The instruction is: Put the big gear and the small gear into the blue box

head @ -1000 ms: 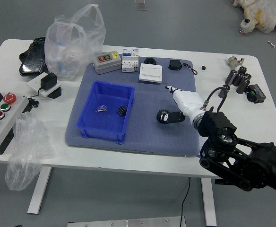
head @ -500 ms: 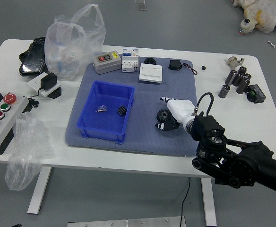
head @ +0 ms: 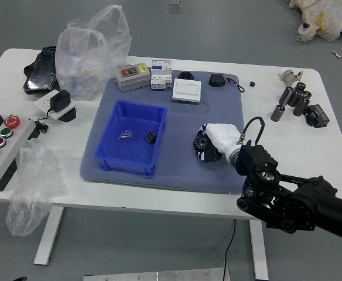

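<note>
- The right hand [head: 204, 142], right of the blue box [head: 127, 164], has its fingers curled nearly closed around the dark toothed gear [head: 201, 143].
- That gear sits low over the mat [head: 183, 175], apart from the box.
- Inside the box: a small dark ribbed piece [head: 151, 137], right of a shiny piece [head: 126, 134].
- Beyond the box: a white light switch [head: 187, 90].
</note>
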